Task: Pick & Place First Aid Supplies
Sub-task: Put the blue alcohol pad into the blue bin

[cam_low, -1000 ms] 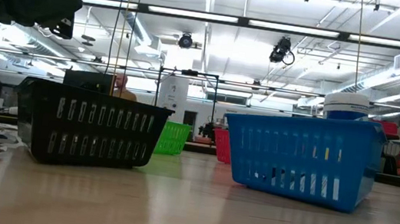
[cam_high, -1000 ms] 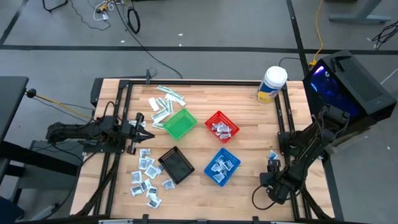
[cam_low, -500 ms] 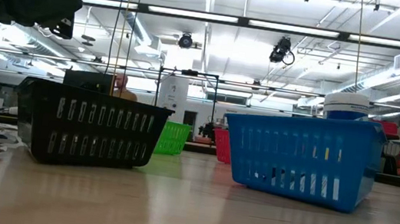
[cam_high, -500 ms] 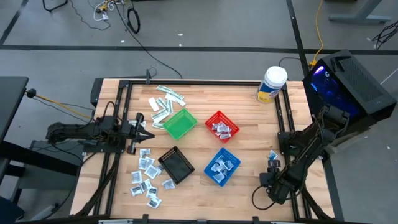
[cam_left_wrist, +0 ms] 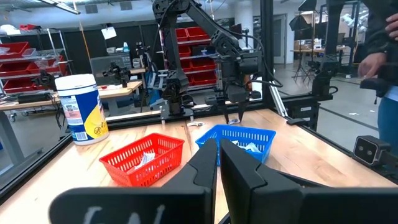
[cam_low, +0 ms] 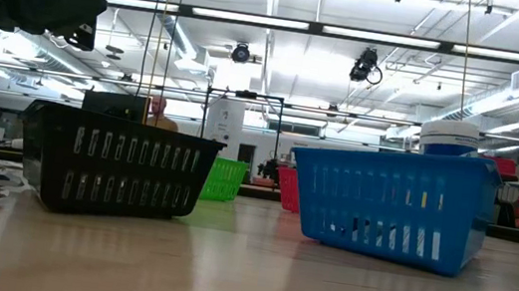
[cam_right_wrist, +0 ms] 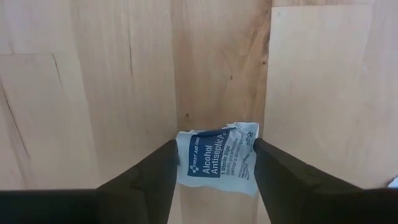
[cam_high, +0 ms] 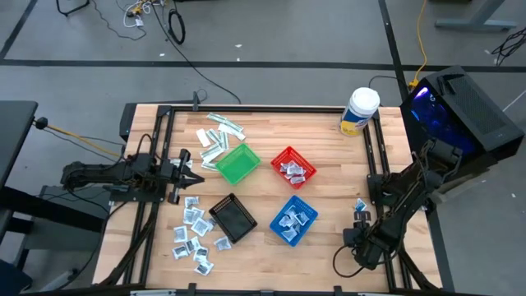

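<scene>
A white-and-blue antiseptic sachet lies flat on the wood near the table's right edge. My right gripper points straight down over it, with one finger on each side, closed onto it. My left gripper is shut and empty. It is held level above the table's left side. Several more sachets lie loose at the near left, and several narrow strips at the far left. The red basket and the blue basket each hold sachets. My right gripper has the sachet between its two fingers, which meet its two opposite side edges. The fingers come from above, pointing down. The sachet rests on the table and looks slightly crumpled at its far corner.
A green basket and a black basket stand left of centre. A white-lidded, yellow-labelled tub is at the far right corner. Bare wood lies between the blue basket and my right gripper. People show in the room beyond the table.
</scene>
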Robot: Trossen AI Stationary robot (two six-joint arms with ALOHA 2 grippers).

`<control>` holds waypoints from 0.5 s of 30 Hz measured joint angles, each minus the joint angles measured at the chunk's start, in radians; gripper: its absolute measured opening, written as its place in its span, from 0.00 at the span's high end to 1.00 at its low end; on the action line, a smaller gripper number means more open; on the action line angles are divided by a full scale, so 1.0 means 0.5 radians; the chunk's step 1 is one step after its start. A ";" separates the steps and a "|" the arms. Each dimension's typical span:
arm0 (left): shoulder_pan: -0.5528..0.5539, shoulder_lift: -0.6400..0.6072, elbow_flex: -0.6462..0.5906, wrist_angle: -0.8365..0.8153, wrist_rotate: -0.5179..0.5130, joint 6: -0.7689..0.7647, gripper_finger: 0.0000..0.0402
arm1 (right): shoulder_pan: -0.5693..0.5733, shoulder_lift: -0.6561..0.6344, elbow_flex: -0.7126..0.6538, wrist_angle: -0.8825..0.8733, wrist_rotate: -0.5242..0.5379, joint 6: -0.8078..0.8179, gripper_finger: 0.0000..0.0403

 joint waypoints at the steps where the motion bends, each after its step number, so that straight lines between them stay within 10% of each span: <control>1: 0.000 0.000 0.000 0.000 0.000 0.000 0.94 | -0.001 -0.002 0.011 -0.026 0.001 -0.013 0.50; 15: 0.000 0.000 0.000 0.000 0.000 0.000 0.94 | -0.111 -0.021 0.291 -0.134 0.100 -0.360 0.50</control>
